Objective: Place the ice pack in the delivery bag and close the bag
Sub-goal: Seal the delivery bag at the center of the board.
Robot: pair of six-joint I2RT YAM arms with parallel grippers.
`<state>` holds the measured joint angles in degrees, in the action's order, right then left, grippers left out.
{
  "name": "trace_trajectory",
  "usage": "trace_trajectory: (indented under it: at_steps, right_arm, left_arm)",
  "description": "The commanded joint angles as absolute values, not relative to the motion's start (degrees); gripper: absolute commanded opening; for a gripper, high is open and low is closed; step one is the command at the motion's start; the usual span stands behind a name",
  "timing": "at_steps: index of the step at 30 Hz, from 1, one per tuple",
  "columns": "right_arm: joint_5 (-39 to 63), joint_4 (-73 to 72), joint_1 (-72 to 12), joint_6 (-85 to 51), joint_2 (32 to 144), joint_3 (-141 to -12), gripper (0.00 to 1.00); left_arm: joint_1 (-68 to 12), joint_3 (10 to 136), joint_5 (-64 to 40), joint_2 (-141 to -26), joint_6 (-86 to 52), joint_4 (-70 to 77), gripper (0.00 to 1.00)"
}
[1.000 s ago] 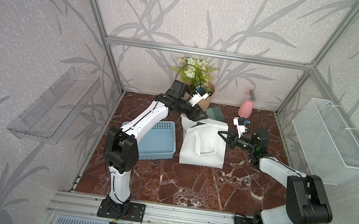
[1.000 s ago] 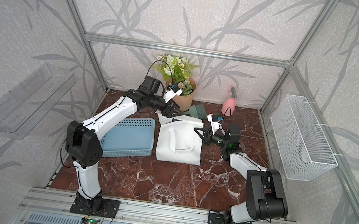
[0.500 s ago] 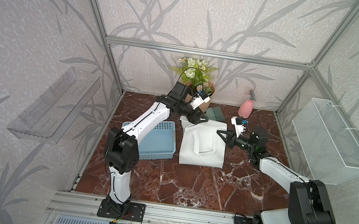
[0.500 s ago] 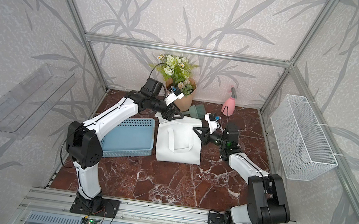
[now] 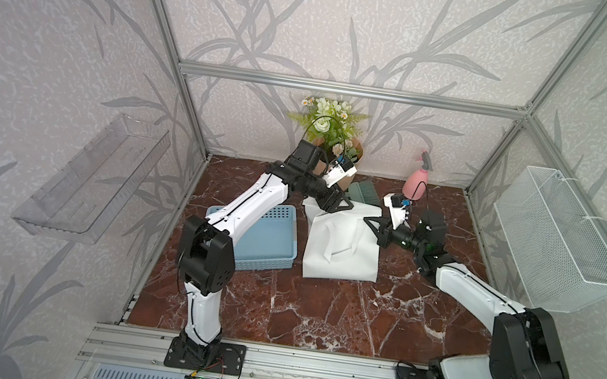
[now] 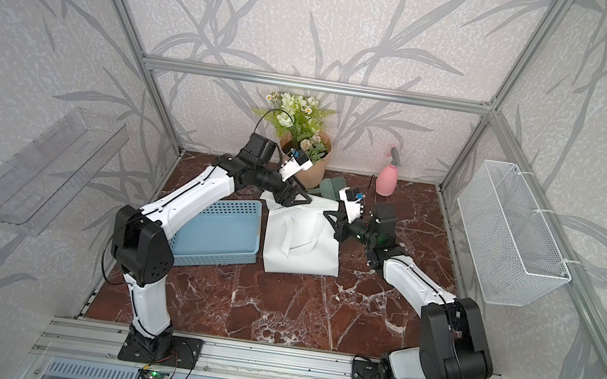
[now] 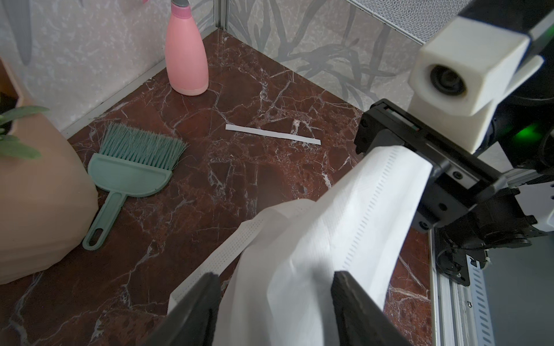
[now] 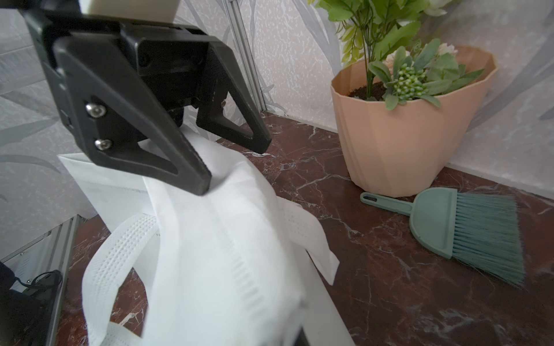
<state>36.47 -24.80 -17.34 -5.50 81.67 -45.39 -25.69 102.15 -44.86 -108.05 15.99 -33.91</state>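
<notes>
Delivery bag (image 5: 342, 244): stands upright on the tabletop (image 5: 316, 313), just beside the blue basket (image 5: 267, 237).
Ice pack: not seen in any view.
Right fingers (image 7: 373, 134): closed on the bag's rim fabric, holding it raised.
Left fingers (image 8: 192, 176): well apart, straddling a fold of the same rim without pinching it.
Step in hand: apparently spreading the bag's mouth.
Next move: the left fingers probably need to close on one layer only, then draw away from the right.

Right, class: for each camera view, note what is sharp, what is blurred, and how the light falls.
Left wrist view: brush sharp, nearest delivery bag fabric and left end effector blurred. Right wrist view: pot crisp, nearest bag fabric smeared. Both top views: even light, soft shadows.
</notes>
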Motion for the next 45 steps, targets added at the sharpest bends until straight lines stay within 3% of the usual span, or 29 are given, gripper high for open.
trace_trajectory:
  at_steps: [1, 4, 8, 17, 21, 26, 38, 45]
  right_arm:
    - [33.22, -22.98, -17.96, -4.57, 80.69, -47.46, 0.1]
    - [33.74, -24.32, -18.25, -5.12, 80.41, -47.11, 0.16]
    - [33.83, -24.87, -18.37, -6.29, 79.86, -46.96, 0.31]
    - [35.06, -19.65, -18.14, -5.24, 76.43, -46.1, 0.48]
    - [40.22, -18.36, -16.61, -7.09, 74.53, -45.98, 0.62]
    - [43.47, -15.4, -15.48, -10.1, 74.14, -48.46, 0.69]
    - [42.7, -6.16, -14.94, -10.14, 79.25, -56.68, 0.7]
    - [42.28, -3.81, -14.53, -5.77, 79.28, -54.57, 0.55]
  left_arm:
    - [-26.19, 102.04, -45.09, -105.23, 16.96, -35.86, 0.65]
    - [-27.06, 100.92, -41.67, -104.94, 17.97, -35.92, 0.63]
    - [-27.7, 99.33, -38.13, -105.68, 19.7, -36.14, 0.62]
    - [-27.94, 99.02, -35.29, -106.43, 20.91, -36.06, 0.6]
    - [-27.85, 98.12, -34.19, -106.02, 21.62, -35.95, 0.59]
    - [-28.01, 97.2, -34.76, -105.72, 21.62, -35.51, 0.59]
    - [-28.11, 95.47, -35.57, -104.17, 22.57, -34.95, 0.6]
    - [-28.1, 95.27, -35.45, -103.97, 22.65, -35.06, 0.6]
